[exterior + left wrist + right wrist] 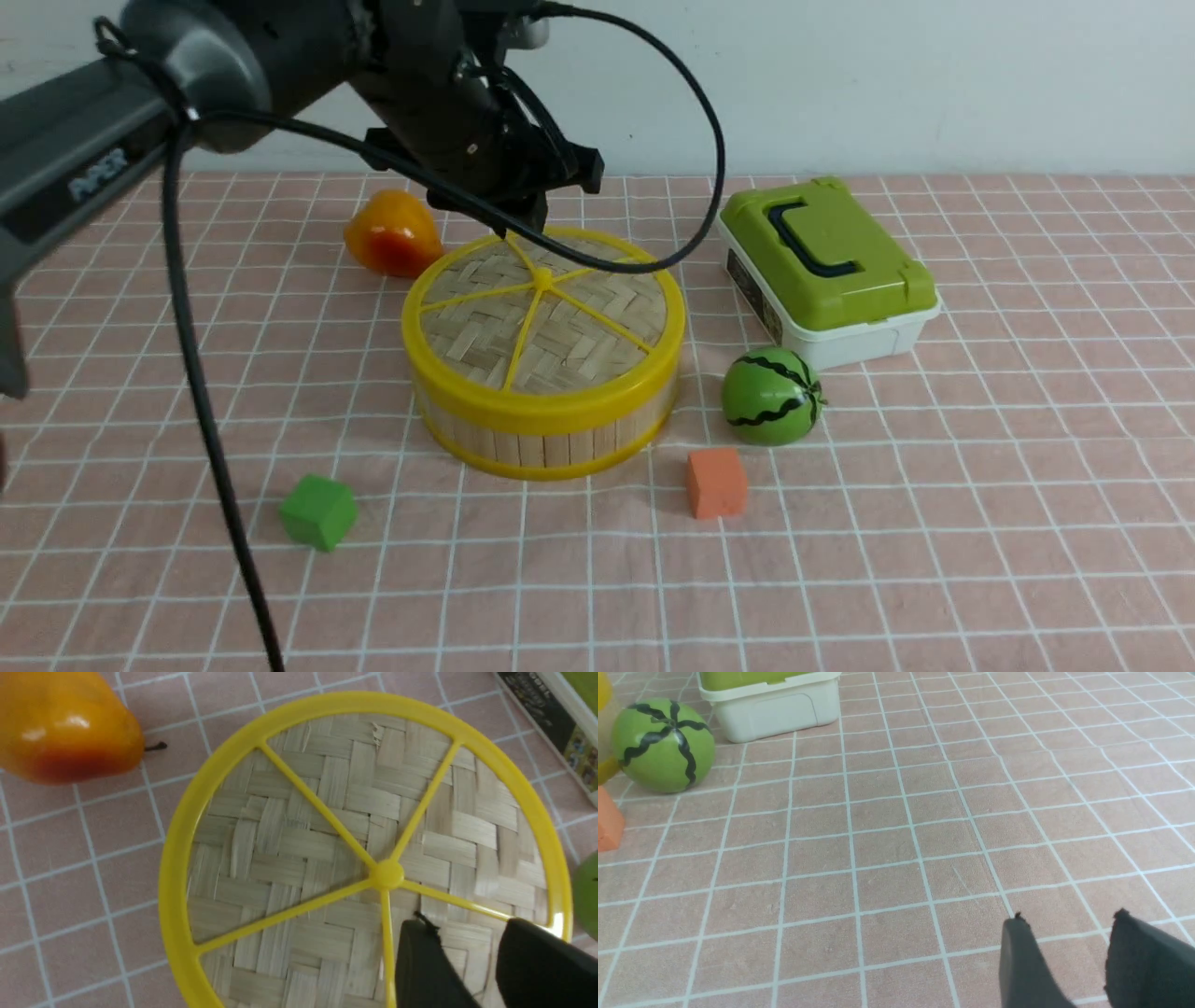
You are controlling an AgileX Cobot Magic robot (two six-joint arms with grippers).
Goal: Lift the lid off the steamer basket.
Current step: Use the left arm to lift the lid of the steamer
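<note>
The lid (546, 313) is a woven bamboo disc with a yellow rim, yellow spokes and a small centre knob. It sits closed on the steamer basket (541, 434), whose slat wall shows below it. In the left wrist view the lid (327, 812) fills much of the frame. My left gripper (467, 921) is open above the lid's far part, empty, its fingers (420, 961) beside a spoke near the knob. In the front view the left gripper (518, 219) hangs over the lid's back edge. My right gripper (1069, 917) is open and empty over bare cloth.
A pink checked cloth (934, 513) covers the table. An orange pear (392, 233) lies behind the basket to the left. A white box with green lid (826, 266), a toy watermelon (771, 396), an orange cube (716, 482) and a green cube (318, 511) stand around it.
</note>
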